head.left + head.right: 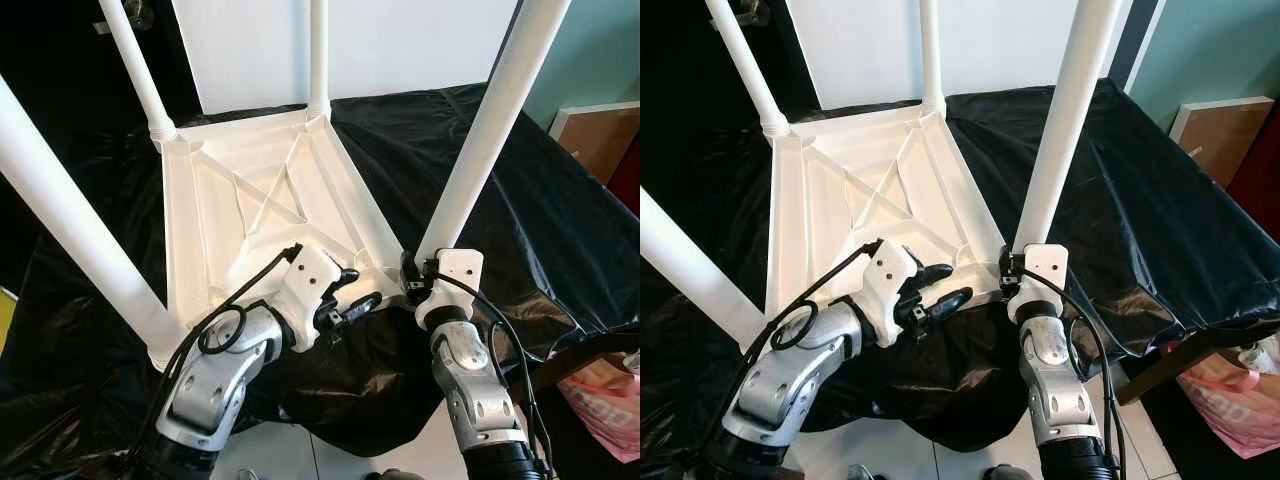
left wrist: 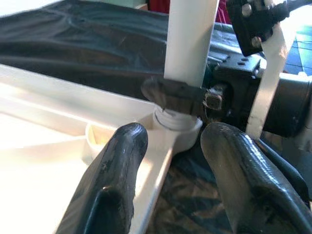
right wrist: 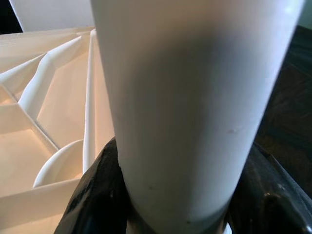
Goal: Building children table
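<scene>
A white plastic children's table (image 1: 255, 200) lies upside down on a surface draped in black cloth (image 1: 520, 220), its ribbed underside facing up and all four round legs pointing up, each long axis near vertical and fanning outward in the head views. Going left to right: one leg (image 1: 70, 230) rises at the tabletop's 8 o'clock corner, a thinner-looking far leg (image 1: 138, 70) at 11 o'clock, another far leg (image 1: 318, 55) at 1 o'clock, and the near right leg (image 1: 490, 125) at 4 o'clock. The left gripper (image 1: 345, 300) sits at the tabletop's near edge, about 5 o'clock, fingers (image 2: 117, 180) spread either side of that rim. The right gripper (image 1: 1018, 272) pinches the base of the near right leg just above its socket.
</scene>
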{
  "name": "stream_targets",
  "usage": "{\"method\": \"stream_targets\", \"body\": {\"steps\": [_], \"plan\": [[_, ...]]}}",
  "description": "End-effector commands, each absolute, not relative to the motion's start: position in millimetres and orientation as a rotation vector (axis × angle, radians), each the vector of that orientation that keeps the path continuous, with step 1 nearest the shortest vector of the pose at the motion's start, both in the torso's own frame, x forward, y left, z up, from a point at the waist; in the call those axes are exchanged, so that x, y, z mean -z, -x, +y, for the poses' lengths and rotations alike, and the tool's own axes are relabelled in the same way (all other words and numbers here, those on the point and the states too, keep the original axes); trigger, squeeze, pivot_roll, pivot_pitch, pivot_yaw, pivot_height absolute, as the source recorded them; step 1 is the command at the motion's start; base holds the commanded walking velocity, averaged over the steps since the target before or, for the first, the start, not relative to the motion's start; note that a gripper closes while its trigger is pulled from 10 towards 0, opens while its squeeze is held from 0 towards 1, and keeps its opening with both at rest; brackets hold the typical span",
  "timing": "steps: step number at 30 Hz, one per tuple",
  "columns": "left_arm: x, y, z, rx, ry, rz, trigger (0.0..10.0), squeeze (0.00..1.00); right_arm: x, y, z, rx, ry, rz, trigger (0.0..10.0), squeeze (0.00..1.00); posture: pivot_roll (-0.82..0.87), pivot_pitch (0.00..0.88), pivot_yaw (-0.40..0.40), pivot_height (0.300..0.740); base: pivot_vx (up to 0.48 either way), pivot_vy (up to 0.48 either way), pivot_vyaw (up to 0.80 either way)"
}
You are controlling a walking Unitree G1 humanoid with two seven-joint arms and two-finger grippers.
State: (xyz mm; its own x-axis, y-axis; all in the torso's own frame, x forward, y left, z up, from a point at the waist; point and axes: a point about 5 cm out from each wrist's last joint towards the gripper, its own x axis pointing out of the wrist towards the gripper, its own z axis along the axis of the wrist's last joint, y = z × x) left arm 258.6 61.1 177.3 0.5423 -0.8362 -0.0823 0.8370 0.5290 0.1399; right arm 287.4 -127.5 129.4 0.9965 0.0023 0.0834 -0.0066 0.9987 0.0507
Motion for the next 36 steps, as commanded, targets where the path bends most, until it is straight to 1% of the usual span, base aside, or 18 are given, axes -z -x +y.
{"method": "stream_targets", "body": {"steps": [1,4,5,7,11,13,14,15,18,21,22,25,26,29,31,33,34,36], "plan": [[-176,-260,63,0.989,-0.174,0.003,10.0,0.0,-116,-283,-132,0.001,-0.071,-0.019,10.0,0.0,-0.19,0.083,0.017,0.74,0.0,0.0,0.0],[-178,-263,62,0.987,-0.174,-0.005,10.0,0.0,-120,-282,-136,-0.051,-0.037,-0.049,10.0,0.0,-0.19,0.085,0.015,0.74,0.0,0.0,0.0],[-179,-263,61,0.987,-0.174,-0.008,10.0,0.0,-122,-281,-140,-0.097,-0.023,-0.064,10.0,0.0,-0.19,0.086,0.014,0.74,0.0,0.0,0.0],[-180,-263,61,0.987,-0.174,-0.009,10.0,0.0,-123,-281,-141,-0.106,-0.019,-0.066,10.0,0.0,-0.19,0.086,0.014,0.74,0.0,0.0,0.0],[-179,-259,60,1.001,-0.177,-0.006,10.0,0.0,-122,-283,-155,-0.211,0.008,-0.076,10.0,0.0,-0.18,0.089,0.03,0.74,0.0,0.0,0.0],[-179,-259,60,1.003,-0.177,-0.005,10.0,0.0,-123,-283,-158,-0.23,0.017,-0.077,10.0,0.0,-0.18,0.089,0.032,0.74,0.0,0.0,0.0],[-180,-259,59,1.01,-0.177,-0.006,10.0,0.0,-125,-286,-164,-0.281,0.042,-0.081,10.0,0.0,-0.18,0.094,0.039,0.74,0.0,0.0,0.0],[-180,-259,59,1.019,-0.178,-0.006,10.0,0.0,-125,-287,-166,-0.315,0.048,-0.084,10.0,1.0,-0.18,0.09,0.044,0.74,0.0,0.0,0.0],[-180,-259,58,1.025,-0.179,-0.006,10.0,0.0,-126,-288,-168,-0.336,0.051,-0.086,10.0,1.0,-0.18,0.09,0.044,0.74,0.0,0.0,0.0],[-180,-259,56,1.038,-0.182,-0.01,10.0,0.0,-131,-292,-176,-0.363,0.049,-0.1,10.0,1.0,-0.18,0.09,0.043,0.74,0.0,0.0,0.0],[-180,-260,55,1.041,-0.183,-0.012,10.0,0.0,-133,-294,-178,-0.371,0.045,-0.103,10.0,0.73,-0.18,0.09,0.043,0.74,0.0,0.0,0.0],[-181,-260,53,1.044,-0.184,-0.015,10.0,0.0,-134,-295,-181,-0.391,0.045,-0.103,10.0,0.73,-0.17,0.092,0.042,0.74,0.0,0.0,0.0],[-182,-260,52,1.047,-0.185,-0.019,10.0,0.0,-135,-295,-181,-0.422,0.047,-0.1,10.0,0.0,-0.17,0.095,0.045,0.74,0.0,0.0,0.0],[-183,-261,51,1.047,-0.182,-0.022,10.0,0.0,-135,-295,-180,-0.451,0.054,-0.097,10.0,0.0,-0.17,0.094,0.039,0.74,0.0,0.0,0.0],[-183,-264,52,1.051,-0.186,-0.027,10.0,0.0,-135,-295,-172,-0.528,0.059,-0.082,10.0,0.0,-0.16,0.083,0.005,0.74,0.0,0.0,0.0],[-183,-264,52,1.051,-0.187,-0.026,10.0,0.0,-135,-296,-171,-0.544,0.059,-0.081,10.0,0.0,-0.16,0.083,0.005,0.74,0.0,0.0,0.0],[-182,-264,53,1.061,-0.178,-0.03,10.0,0.0,-134,-297,-169,-0.555,0.062,-0.08,10.0,0.0,-0.16,0.083,-0.018,0.74,0.0,0.0,0.0],[-181,-264,56,1.057,-0.186,-0.027,10.0,0.0,-132,-298,-164,-0.573,0.065,-0.079,10.0,0.0,-0.15,0.071,-0.019,0.74,0.0,0.0,0.0]]}}
